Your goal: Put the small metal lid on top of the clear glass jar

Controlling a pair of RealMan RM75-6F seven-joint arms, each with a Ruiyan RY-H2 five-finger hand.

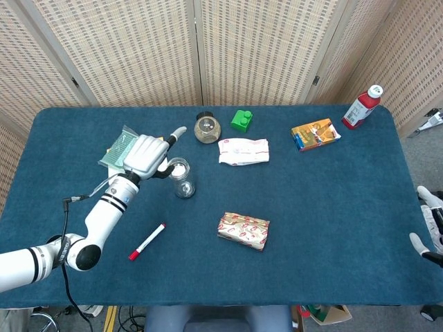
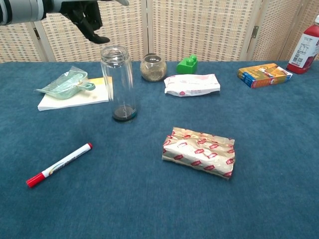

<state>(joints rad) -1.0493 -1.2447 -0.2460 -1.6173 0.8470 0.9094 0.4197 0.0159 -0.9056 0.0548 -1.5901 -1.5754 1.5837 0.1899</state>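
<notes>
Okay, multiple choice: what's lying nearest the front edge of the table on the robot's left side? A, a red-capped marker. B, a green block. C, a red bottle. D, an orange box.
A: the marker lies alone near the front left of the table, while the green block, orange box and red bottle all stand toward the back.

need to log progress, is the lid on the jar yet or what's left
Looks mostly done: the small metal lid appears to sit on the mouth of the clear glass jar, though whether it lies flat is hard to tell. Nothing is in hand: the left robot hand is open beside the jar top, fingers spread. Left: check the lid's seating and draw the hand clear.
</notes>
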